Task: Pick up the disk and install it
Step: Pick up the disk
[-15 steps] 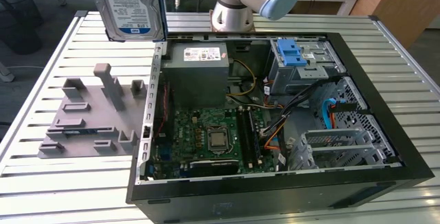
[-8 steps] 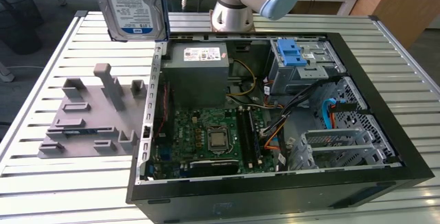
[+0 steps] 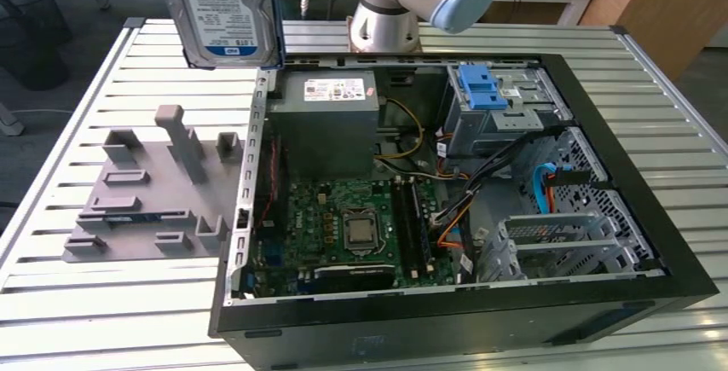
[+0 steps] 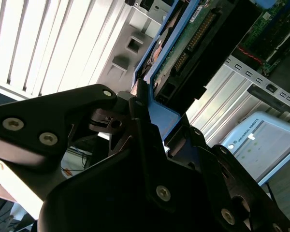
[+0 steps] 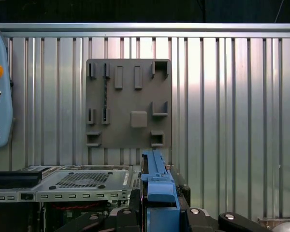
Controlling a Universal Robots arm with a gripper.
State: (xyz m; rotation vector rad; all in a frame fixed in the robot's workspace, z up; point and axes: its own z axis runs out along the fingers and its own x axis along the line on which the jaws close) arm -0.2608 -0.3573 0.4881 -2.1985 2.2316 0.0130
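Where the disk (image 3: 222, 13) hangs, upright with its label facing the exterior view, it is high above the slatted table (image 3: 91, 303). Its lower edge shows just over the far rim of the open case (image 3: 455, 315), at the exterior view's left. The inside of the case lies uncovered beneath: the grey box (image 3: 324, 124) closest under the disk, the board (image 3: 353, 226), and a bay with a blue latch (image 3: 483, 89) towards the exterior view's right. Bare table runs between the case wall and the grey plate (image 3: 148, 192) with its raised blocks (that plate is well apart from the disk). The arm (image 3: 410, 0) stands behind the case. In the second wrist view the gripper (image 4: 157, 121) is clamped on the disk, black fingers (image 4: 140, 104) pressed to either side of its blue rail, and the disk's body reaches out past the fingertips. In the first wrist view the rail juts from between the fingers, with plate and slats beyond.
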